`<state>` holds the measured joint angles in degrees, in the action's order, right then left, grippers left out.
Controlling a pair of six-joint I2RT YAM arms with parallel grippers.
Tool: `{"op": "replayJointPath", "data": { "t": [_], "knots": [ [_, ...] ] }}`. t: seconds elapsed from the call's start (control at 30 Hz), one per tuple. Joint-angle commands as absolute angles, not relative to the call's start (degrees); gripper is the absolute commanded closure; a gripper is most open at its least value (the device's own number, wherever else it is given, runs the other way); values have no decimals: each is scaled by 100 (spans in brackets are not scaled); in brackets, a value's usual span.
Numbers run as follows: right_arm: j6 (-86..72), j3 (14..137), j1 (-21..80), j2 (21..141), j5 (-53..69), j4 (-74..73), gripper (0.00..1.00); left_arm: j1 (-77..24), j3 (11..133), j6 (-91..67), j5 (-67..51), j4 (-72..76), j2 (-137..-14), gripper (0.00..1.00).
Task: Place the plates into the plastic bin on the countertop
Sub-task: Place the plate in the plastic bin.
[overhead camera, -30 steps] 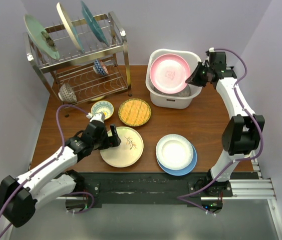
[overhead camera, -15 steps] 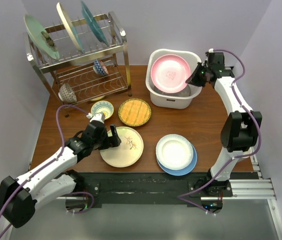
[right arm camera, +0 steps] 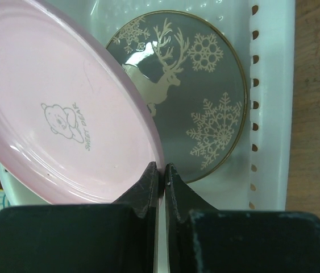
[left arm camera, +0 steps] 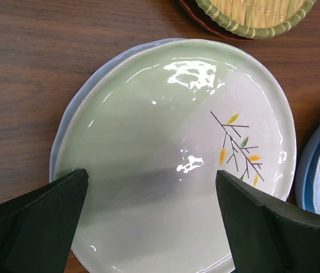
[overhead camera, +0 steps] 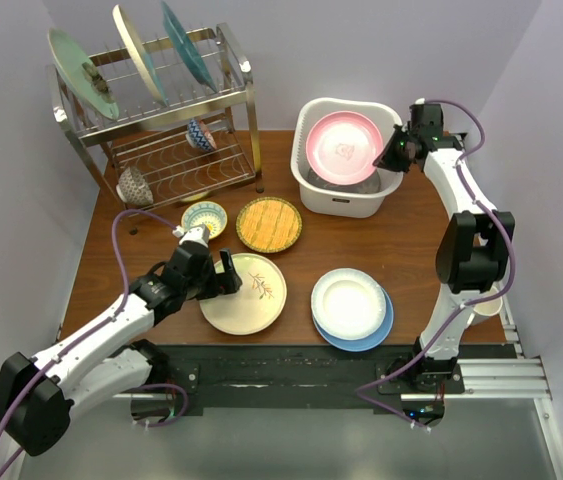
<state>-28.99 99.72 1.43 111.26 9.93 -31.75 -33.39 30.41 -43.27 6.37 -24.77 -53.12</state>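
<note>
Now right gripper (right arm camera: pixel 161 168) pinches one pink plate (right arm camera: pixel 63 114) over bin (right arm camera: pixel 273 114); left gripper (left arm camera: pixel 151 173) gapes wide

9 plates (overhead camera: pixel 243 293): 3 in wire rack (overhead camera: pixel 254 140), 4 on counter (overhead camera: pixel 411 235), pink plate (overhead camera: pixel 341 147) + reindeer plate (right arm camera: pixel 205 102) in plastic bin (overhead camera: pixel 346 203). 3 bowls (overhead camera: pixel 204 217): 2 in rack, 1 on counter.

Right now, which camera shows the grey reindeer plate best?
Right wrist: the grey reindeer plate lies in the plastic bin, deer and snowflakes sharp, the pink plate partly covering it. Top external shows only a sliver beneath the pink plate; left wrist shows none of it.
</note>
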Motion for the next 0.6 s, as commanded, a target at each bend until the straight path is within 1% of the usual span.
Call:
{"op": "replayJointPath", "data": {
  "t": [0.0,0.57],
  "knots": [
    [-2874,10292,114,11118,738,-3006,100,-3296,2988,-4201,580,-2505,-5309,0],
    [-2900,10415,141,11487,563,-2900,100,-3296,3050,-4131,606,-2619,-5309,0]
  ]
}}
